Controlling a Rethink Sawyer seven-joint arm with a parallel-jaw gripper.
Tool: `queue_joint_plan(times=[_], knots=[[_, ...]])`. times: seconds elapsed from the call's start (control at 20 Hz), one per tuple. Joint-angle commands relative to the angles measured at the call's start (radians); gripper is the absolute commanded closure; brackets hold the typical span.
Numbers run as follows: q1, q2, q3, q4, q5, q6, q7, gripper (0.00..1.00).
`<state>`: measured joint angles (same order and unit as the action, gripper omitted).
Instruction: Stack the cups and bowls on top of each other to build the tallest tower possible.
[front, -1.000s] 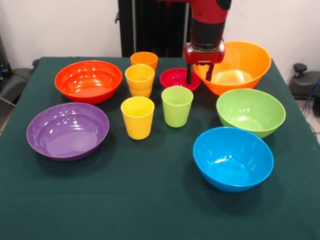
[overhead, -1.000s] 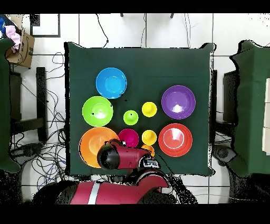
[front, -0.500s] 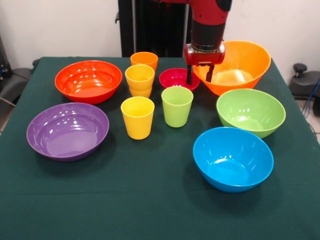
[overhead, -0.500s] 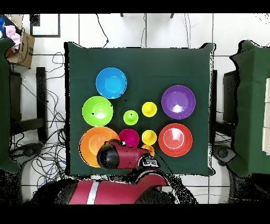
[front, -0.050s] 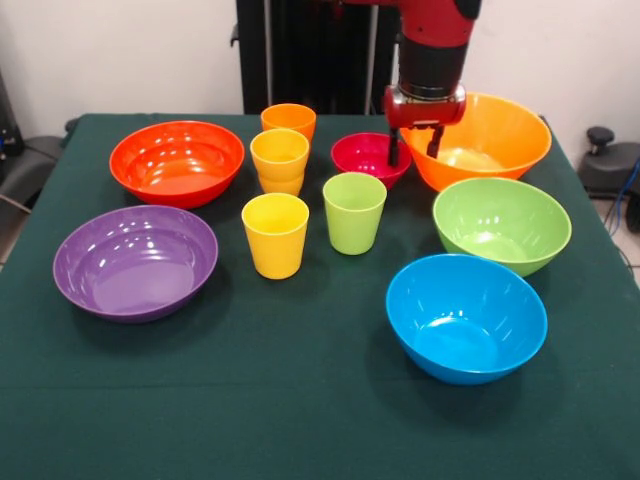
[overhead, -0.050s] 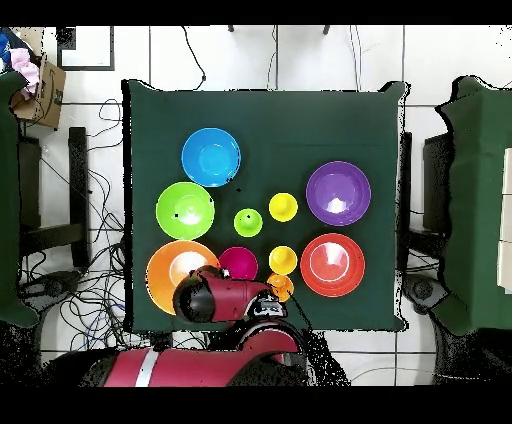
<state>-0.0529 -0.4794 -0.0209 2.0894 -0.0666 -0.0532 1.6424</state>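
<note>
Cups (front, -0.050s: 354, 212) upright, mouths up.

The pincer (front, -0.050s: 415, 150) straddles the large orange bowl's (front, -0.050s: 500, 130) rim beside the magenta bowl (front, -0.050s: 362, 155).

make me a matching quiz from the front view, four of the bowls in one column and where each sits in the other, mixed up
Things:
1. glossy purple plastic bowl
2. glossy blue plastic bowl
3. small magenta-red plastic bowl
4. large orange plastic bowl

Places:
A. nearest the front edge, on the picture's right
B. back right, with the pincer at its rim
C. left side, in front of the red-orange plastic bowl
D. back middle, behind the lime green plastic cup

Pairs: 1-C, 2-A, 3-D, 4-B
</note>
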Motion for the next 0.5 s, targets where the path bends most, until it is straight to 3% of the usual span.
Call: queue_joint_plan(times=[0.05,0.5], knots=[[0.034,0.014,0.062,-0.081,0.037,-0.046,0.191,0.00],[0.067,-0.012,0.053,-0.076,0.045,-0.019,0.233,0.00]])
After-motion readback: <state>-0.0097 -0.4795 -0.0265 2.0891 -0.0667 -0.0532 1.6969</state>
